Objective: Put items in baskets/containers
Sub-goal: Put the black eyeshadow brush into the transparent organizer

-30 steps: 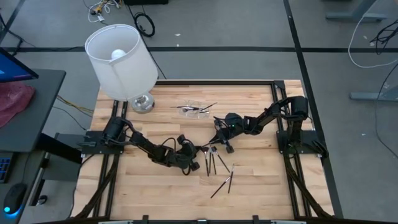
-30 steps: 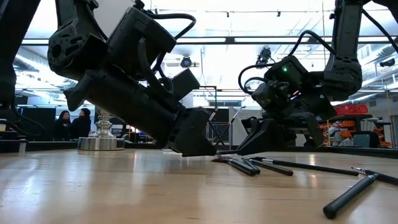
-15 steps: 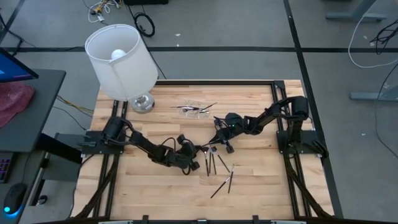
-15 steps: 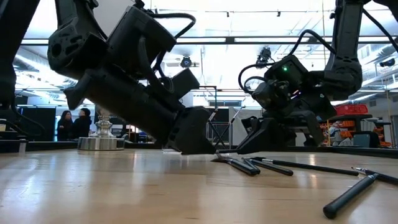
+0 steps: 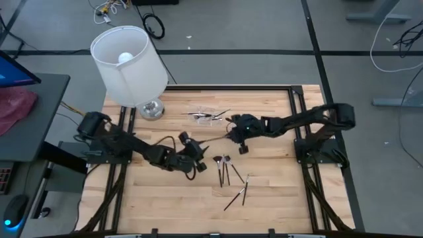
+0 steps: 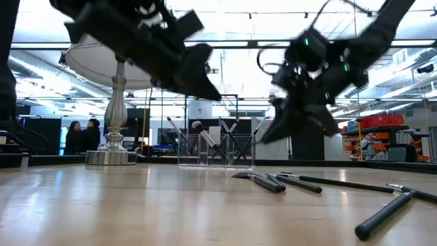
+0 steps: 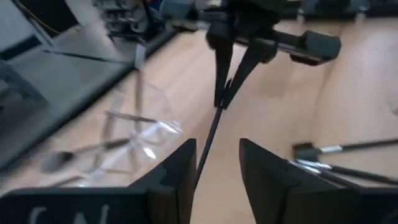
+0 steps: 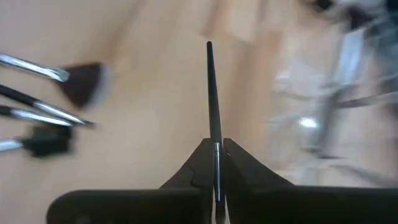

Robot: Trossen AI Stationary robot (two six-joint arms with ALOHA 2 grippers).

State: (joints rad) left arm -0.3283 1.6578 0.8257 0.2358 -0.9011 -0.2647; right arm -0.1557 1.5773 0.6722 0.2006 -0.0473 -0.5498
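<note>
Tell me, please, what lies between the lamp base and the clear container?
Only bare wood: in the high view, nothing lies between the lamp base and the clear container.

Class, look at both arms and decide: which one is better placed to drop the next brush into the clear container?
Right. The right gripper already pinches a brush beside the clear container.

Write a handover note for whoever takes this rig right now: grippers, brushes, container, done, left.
Right gripper: shut on one brush, lifted off the table near the clear container.
Left gripper: open, empty, raised over the table's middle.
Done: a few brushes already lie in the container.
Left: the held brush, plus the loose brushes on the wood in front, about five.
</note>
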